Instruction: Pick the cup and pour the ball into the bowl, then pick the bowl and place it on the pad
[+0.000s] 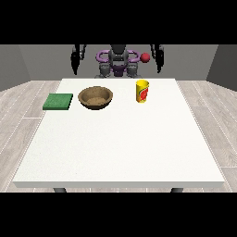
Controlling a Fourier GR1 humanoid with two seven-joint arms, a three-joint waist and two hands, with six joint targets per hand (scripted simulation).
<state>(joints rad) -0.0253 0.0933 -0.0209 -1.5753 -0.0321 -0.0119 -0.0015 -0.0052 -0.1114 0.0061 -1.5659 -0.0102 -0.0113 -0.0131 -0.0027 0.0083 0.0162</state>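
The bare white table (115,152) lies nearest. Farther back stand my yellow cup (142,91), the brown bowl (96,97) and the green pad (58,101), each apart. A red ball (145,57) floats above the cup. My hands (74,62) (159,60) hang down behind the table; I cannot tell how their fingers lie.

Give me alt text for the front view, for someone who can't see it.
A yellow cup, a round brown wooden bowl and a flat green square pad stand apart on a large white table. A small red ball hangs in the air above the cup, and the robot's black hands hang at its sides behind the table.
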